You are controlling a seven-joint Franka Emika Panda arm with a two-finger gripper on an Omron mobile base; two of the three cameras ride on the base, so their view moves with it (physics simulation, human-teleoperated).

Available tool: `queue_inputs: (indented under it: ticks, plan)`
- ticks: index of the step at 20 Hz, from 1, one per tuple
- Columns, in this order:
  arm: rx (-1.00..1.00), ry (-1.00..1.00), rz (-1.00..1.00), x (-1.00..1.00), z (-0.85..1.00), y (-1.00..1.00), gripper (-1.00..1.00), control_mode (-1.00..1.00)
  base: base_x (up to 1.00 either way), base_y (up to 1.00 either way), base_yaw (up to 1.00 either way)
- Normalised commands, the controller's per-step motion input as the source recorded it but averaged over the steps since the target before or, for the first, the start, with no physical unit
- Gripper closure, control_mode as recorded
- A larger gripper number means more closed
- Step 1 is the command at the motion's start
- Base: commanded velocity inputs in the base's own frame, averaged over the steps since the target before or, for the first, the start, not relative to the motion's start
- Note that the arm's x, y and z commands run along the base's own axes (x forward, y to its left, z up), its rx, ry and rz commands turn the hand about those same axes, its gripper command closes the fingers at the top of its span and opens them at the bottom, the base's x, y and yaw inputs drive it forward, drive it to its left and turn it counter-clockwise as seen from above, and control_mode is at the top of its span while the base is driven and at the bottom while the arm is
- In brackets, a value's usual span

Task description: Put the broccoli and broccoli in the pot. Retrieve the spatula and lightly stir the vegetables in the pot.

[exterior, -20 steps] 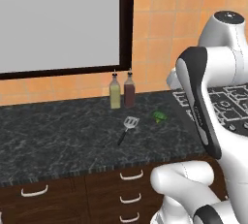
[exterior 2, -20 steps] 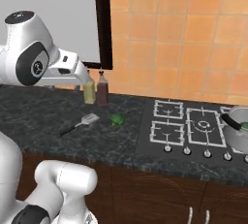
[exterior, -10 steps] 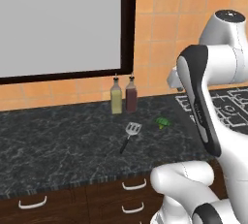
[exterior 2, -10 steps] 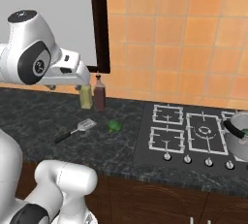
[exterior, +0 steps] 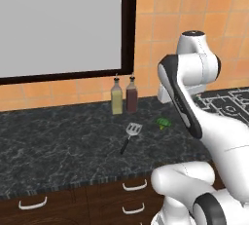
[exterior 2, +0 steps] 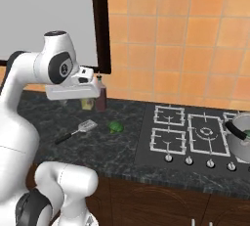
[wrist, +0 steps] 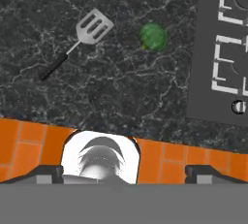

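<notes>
- Small bumpy green broccoli floret (wrist: 153,36) lies loose on the dark speckled stone counter (wrist: 121,92), between the slotted silver-headed, black-handled spatula (wrist: 77,42) and the black hob (wrist: 225,48).
- Shiny steel pot w/ black handles (exterior 2: 240,137) sits far right on the hob; something green shows inside.
- Claw (wrist: 123,172) high above the counter, jaws spread wide, holding nothing.
- Step, as I judge: fetch the floret. Centre over it, drop straight, close gently; it may roll.
- Spatula axis: diagonal in hand view, head toward the bottles (exterior: 123,95), handle toward the counter's front edge.
</notes>
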Motion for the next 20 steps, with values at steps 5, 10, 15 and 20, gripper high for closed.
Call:
queue_inputs:
  ticks: [5, 10, 15, 20]
  plan:
    - [0.0, 0.04, 0.01, 0.94, -0.67, -0.42, -1.0, -1.0, 0.0, 0.0, 0.0]
    - [0.0, -0.03, 0.14, 0.46, -0.58, -0.35, -1.0, -1.0, 0.0, 0.0, 0.0]
    - [0.0, -0.04, 0.09, 0.42, -0.58, 0.0, -1.0, -1.0, 0.0, 0.0, 0.0]
    - [0.0, -0.11, 0.1, 0.3, -0.52, 0.0, -1.0, -1.0, 0.0, 0.0, 0.0]
